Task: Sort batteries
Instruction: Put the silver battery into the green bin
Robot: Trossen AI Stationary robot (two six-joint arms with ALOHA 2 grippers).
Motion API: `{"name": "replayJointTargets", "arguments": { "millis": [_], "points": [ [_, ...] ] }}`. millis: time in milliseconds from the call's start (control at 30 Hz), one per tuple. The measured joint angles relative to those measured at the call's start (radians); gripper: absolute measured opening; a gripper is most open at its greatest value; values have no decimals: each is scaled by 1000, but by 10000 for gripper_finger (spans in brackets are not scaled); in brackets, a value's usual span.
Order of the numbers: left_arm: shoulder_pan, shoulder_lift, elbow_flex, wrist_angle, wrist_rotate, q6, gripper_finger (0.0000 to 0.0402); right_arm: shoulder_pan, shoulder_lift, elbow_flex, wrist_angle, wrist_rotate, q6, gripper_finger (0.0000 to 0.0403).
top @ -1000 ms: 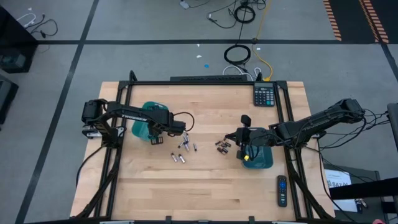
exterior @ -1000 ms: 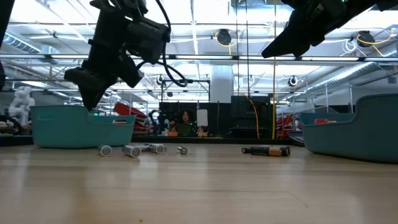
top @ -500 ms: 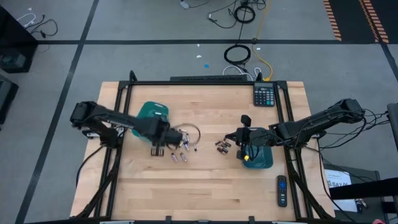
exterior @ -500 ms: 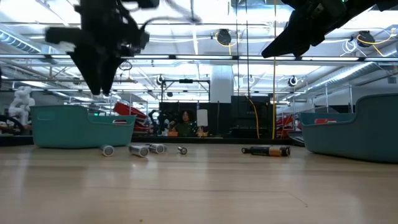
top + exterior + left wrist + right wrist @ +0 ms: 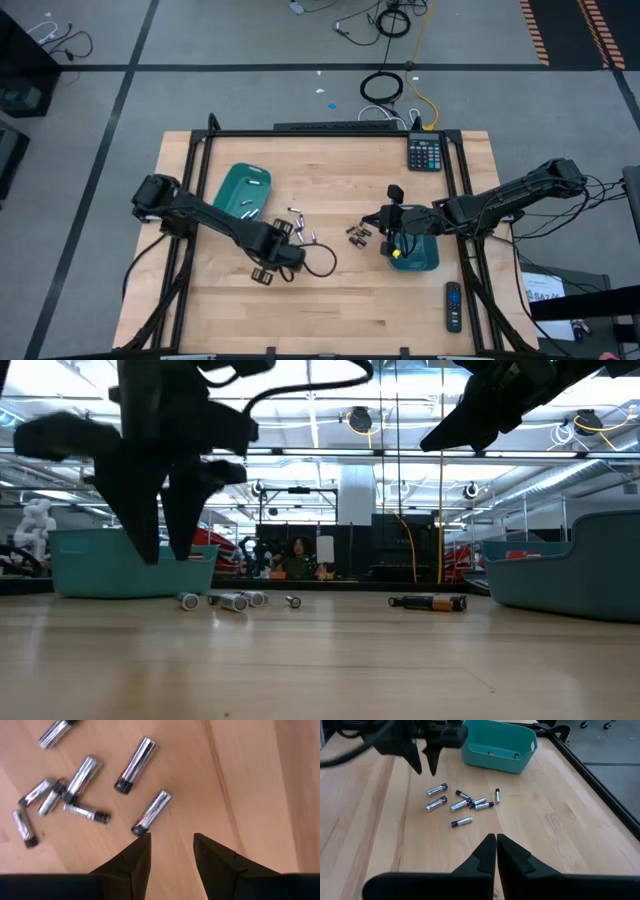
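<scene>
- The batteries lay in two loose groups on the table [image 5: 330, 310]: silvery ones [image 5: 300, 232] left of the middle, just right of the left tray [image 5: 228, 185], and dark coppery ones [image 5: 357, 235] right of the middle, just left of the right tray [image 5: 425, 258].
- A few silvery batteries already lay inside the left tray, so that tray looked meant for the silver kind.
- The left gripper [image 5: 171, 845] hung just above the table at the near edge of the silvery group, fingers apart and empty, with one battery [image 5: 152, 813] lying just beyond its fingertips; it seemed lined up to pick that one.
- In the low view its fingers pointed down, clear of the wood, which suits a descent onto a battery lying flat.
- The right gripper [image 5: 496, 840] was closed and held nothing, waiting above the table beside the dark group and the right tray.
- A calculator [image 5: 425, 153] and a remote [image 5: 453, 305] sat at the table's right side, apart from the sorting.
</scene>
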Motion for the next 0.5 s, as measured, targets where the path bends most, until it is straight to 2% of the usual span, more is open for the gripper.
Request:
{"name": "replayJointTargets", "arguments": {
  "millis": [233, 367, 500],
  "points": [
    [10, 65, 0, 67, -59, 99, 157, 7, 0, 0, 0, 0, 1, 6],
    [36, 99, 0, 56, -5, 125, 157, 7, 0, 0, 0, 0, 1, 6],
    [54, 136, 2, 56, 7, 151, 156, 7, 0, 0, -1, 0, 1, 6]
  ]
}}
